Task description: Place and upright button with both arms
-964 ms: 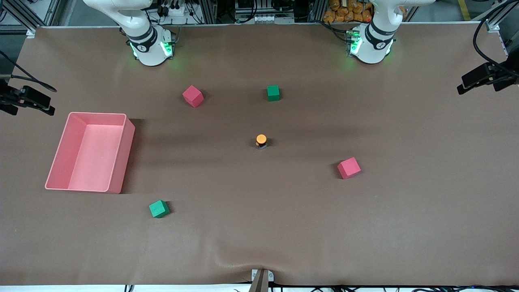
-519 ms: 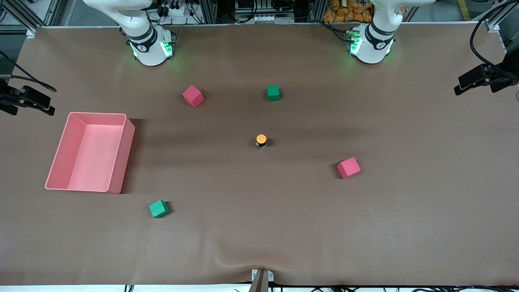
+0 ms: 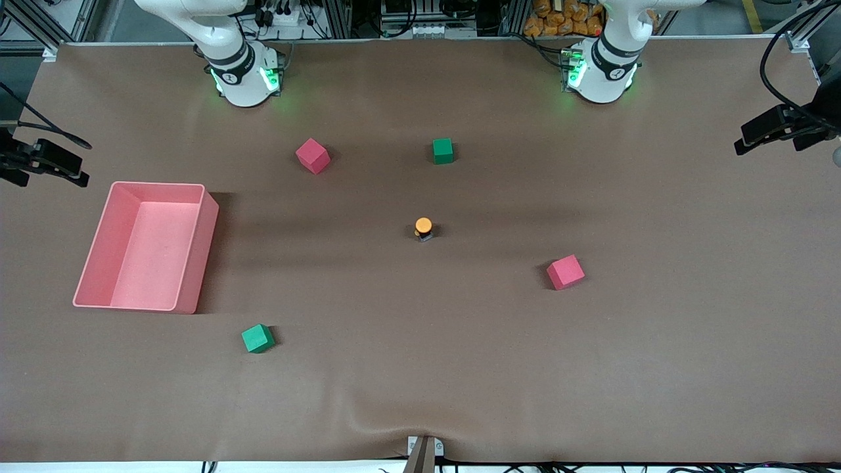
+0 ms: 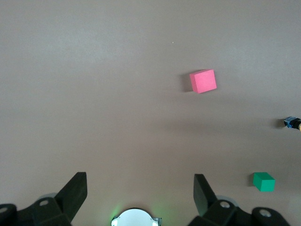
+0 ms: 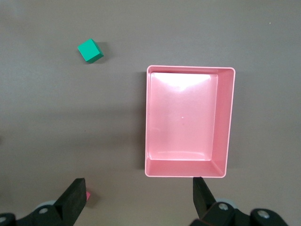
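Left end effector [image 4: 136, 188]: fingers spread wide, holding nothing, touching nothing; it hangs high over the left arm's end of the bench [image 3: 657, 361].
Right end effector [image 5: 136, 193]: fingers likewise spread wide and empty; it hangs high over the right arm's end of the bench, above the pink bin [image 5: 225, 122].
Button [image 3: 424, 228]: standing upright on the bench near its middle, orange cap on top of the black body, apart from every cube and from both end effectors; only its edge shows in the left wrist view [image 4: 294, 123].
Pink bin: open-topped, nothing inside, at the right arm's end.
Red cubes: one [image 3: 566, 272] nearer the front camera than the button, toward the left arm's end; one [image 3: 313, 156] farther from it, toward the right arm's base.
Green cubes: one [image 3: 443, 150] farther from the front camera than the button; one [image 3: 257, 338] nearer, close to the bin.
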Controlling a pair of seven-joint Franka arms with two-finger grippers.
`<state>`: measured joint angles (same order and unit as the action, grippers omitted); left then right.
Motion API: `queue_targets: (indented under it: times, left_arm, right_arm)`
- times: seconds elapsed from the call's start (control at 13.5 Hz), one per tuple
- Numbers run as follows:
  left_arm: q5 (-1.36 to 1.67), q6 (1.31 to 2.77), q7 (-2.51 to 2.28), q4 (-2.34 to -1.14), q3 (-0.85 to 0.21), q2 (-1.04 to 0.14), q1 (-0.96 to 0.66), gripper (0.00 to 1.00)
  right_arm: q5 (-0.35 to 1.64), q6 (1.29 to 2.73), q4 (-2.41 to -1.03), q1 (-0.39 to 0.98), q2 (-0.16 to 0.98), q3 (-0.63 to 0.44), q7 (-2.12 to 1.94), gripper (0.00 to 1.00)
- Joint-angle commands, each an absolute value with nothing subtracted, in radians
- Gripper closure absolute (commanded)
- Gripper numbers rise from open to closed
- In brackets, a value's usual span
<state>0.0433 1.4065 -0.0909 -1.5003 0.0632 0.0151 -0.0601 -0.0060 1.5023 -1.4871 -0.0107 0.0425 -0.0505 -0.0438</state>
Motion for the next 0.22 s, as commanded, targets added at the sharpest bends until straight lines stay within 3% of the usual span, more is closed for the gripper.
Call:
queue_targets:
  times: [0.0,0.15]
  left_arm:
    - [0.037,1.411,-0.069,-1.496,0.063,0.009,-0.061,0.00]
    - [0.038,1.411,-0.075,-1.496,0.063,0.011,-0.063,0.00]
  right_arm:
    - [-0.002,1.497,-1.499,-0.018,0.026,-0.044,-0.029,0.00]
    - [-0.002,1.497,-1.497,-0.018,0.026,-0.044,-0.029,0.00]
